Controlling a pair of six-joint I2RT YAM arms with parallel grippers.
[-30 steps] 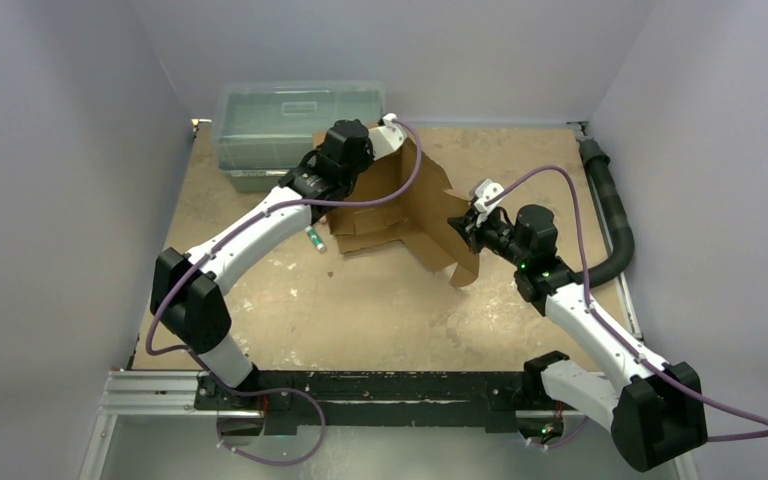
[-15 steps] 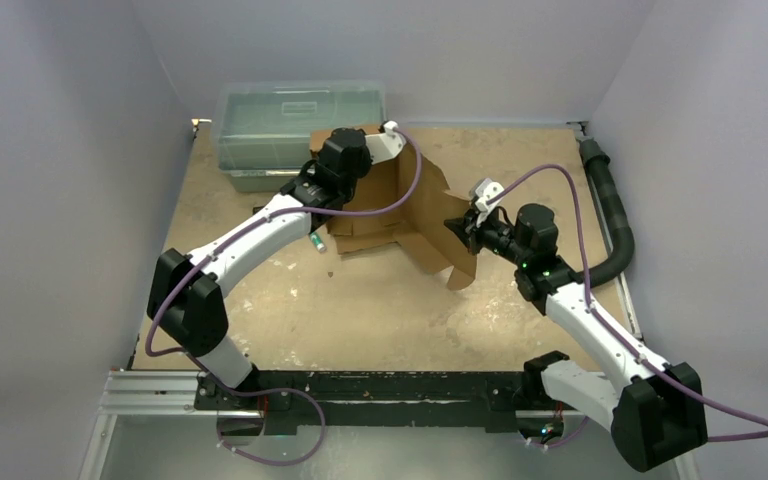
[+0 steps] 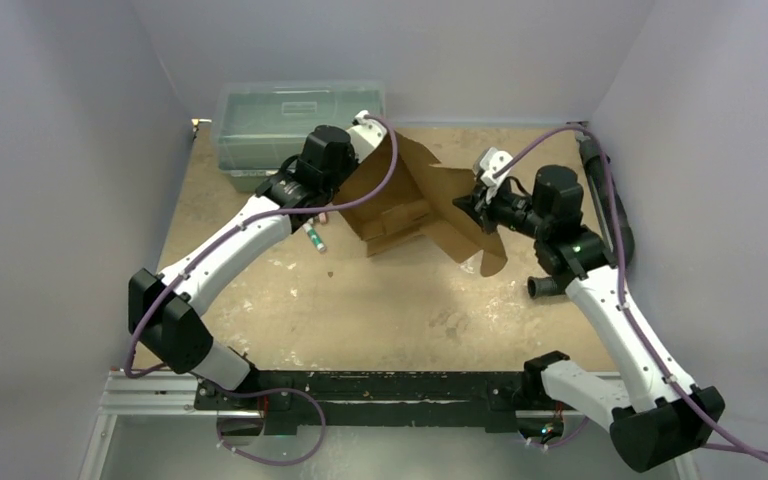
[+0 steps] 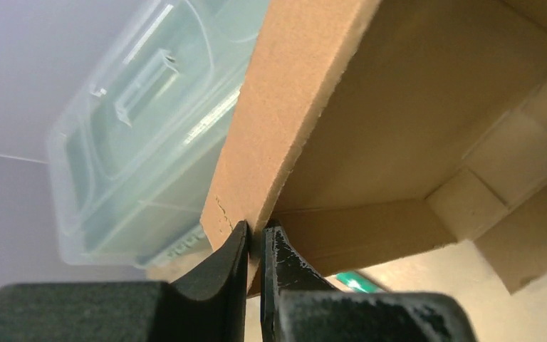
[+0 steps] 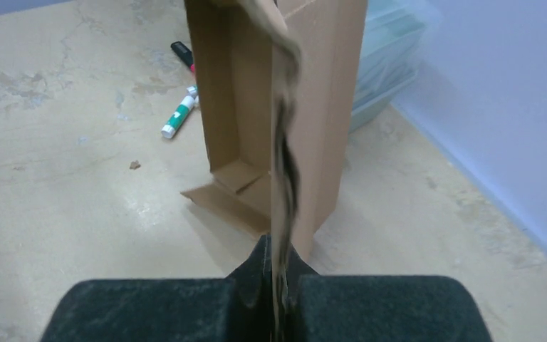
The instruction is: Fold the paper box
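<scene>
The paper box [image 3: 412, 200] sits in the far middle of the table [image 3: 360, 310], half-formed and tilted, with its panels and flaps spread between the two arms. The left gripper [image 3: 358, 152] is at the box's far-left edge. In the left wrist view its two black fingers [image 4: 229, 260] are pinched together on the rim of a raised brown panel [image 4: 370, 107], which rises up and away from the fingertips, with the inner flaps showing beyond. The right gripper [image 3: 465, 205] is at the box's right side. In the right wrist view it is clamped [image 5: 279, 258] on the thin, wavy edge of a cardboard flap that stands straight out from the fingers, and the box's shallow tray [image 5: 235, 107] lies past it. Whether the box's lowest corner touches the table cannot be told. A clear greenish plastic bin [image 3: 290, 118] stands in the far-left corner, just behind the left gripper and close to the box's far edge. A green and white marker [image 3: 314, 238] lies on the table just left of the box, under the left arm.
</scene>
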